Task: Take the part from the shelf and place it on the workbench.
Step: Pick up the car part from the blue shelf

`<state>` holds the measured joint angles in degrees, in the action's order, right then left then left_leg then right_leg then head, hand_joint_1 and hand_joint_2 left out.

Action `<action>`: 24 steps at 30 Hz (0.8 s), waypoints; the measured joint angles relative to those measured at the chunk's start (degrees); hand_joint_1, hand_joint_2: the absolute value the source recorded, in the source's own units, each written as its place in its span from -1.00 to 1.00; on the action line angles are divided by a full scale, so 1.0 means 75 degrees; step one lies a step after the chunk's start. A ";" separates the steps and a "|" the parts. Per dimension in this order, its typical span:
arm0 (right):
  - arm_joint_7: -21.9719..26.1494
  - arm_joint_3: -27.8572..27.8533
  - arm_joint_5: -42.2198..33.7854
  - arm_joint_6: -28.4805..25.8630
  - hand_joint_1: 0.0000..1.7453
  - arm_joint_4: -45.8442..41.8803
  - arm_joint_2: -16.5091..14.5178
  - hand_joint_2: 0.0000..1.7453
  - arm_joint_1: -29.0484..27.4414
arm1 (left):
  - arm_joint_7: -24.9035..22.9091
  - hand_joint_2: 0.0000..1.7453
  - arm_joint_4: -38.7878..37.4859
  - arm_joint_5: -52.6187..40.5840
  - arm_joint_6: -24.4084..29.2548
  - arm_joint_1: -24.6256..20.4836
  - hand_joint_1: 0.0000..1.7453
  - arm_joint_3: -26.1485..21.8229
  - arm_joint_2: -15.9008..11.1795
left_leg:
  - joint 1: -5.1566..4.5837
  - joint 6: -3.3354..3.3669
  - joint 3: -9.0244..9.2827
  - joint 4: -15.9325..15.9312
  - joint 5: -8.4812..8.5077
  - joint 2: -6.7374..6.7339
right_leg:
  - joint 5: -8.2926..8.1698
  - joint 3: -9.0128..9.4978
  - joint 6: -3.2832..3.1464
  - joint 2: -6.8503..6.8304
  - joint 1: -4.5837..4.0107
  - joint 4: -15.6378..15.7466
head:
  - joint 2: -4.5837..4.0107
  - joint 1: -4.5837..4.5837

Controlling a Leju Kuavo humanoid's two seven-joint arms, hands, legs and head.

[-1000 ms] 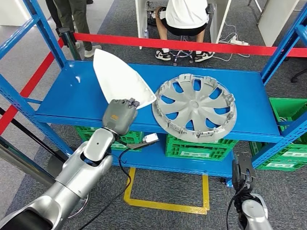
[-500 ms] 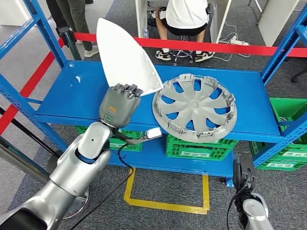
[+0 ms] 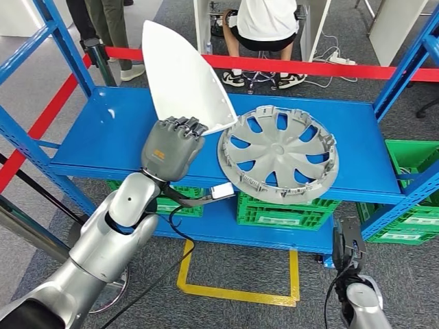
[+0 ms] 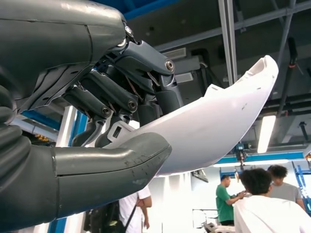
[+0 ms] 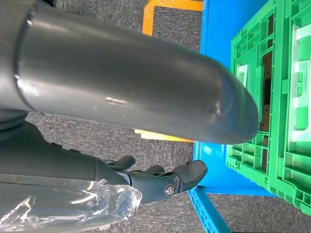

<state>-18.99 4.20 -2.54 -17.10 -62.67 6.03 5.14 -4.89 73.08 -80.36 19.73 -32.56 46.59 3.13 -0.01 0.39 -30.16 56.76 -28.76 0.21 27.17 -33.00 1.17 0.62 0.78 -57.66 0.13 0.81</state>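
Note:
A white pointed plastic part (image 3: pixel 182 79) stands tilted up above the blue shelf (image 3: pixel 114 137). My left hand (image 3: pixel 169 147) grips its lower edge. The left wrist view shows the thumb (image 4: pixel 110 165) under the white part (image 4: pixel 216 126) and the darker fingers (image 4: pixel 121 92) over it. A silver wheel cover (image 3: pixel 278 152) lies flat on the shelf to the right of the part. My right hand (image 5: pixel 146 179) hangs low beside the shelf's lower level, fingers straight and apart, holding nothing.
Green crates (image 3: pixel 279 209) sit on the lower shelf. Blue uprights (image 3: pixel 62 41) frame both ends. A red barrier tape (image 3: pixel 311 67) runs behind, with a seated person (image 3: pixel 264 27) and another standing. A yellow floor marking (image 3: pixel 233 291) lies below.
My left hand has lifted the white part off the shelf and tipped it upright, rising a little further in the last half second. The wheel cover and right arm have stayed put.

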 joint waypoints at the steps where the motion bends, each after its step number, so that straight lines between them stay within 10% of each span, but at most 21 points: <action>1: 0.0001 -0.0001 0.0000 0.0005 -1.00 0.0008 0.0000 -1.00 0.0002 | 0.0007 1.00 0.0007 0.0026 -0.0009 0.0000 0.78 0.0001 -0.0001 | 0.0000 0.0000 0.0000 0.0000 0.0000 0.0000 | 0.0000 0.0000 0.0000 0.0000 0.0000 0.0000 | 0.0000 0.0000; 24: 0.0046 -0.0119 0.0201 0.0222 -1.00 0.0423 0.0003 -1.00 0.0384 | 0.0165 1.00 0.0414 0.0732 -0.0138 0.0000 0.78 0.0181 -0.0170 | 0.0000 0.0000 0.0000 0.0000 0.0000 0.0000 | 0.0000 0.0000 0.0000 0.0000 0.0000 0.0000 | 0.0000 -0.0001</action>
<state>-18.65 3.30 -1.03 -15.43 -59.50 6.05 8.02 -3.65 76.19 -74.87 18.69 -32.56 47.95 1.85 -0.01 0.39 -30.16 56.76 -28.76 0.21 27.16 -33.00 1.17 0.62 0.78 -57.66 0.13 0.81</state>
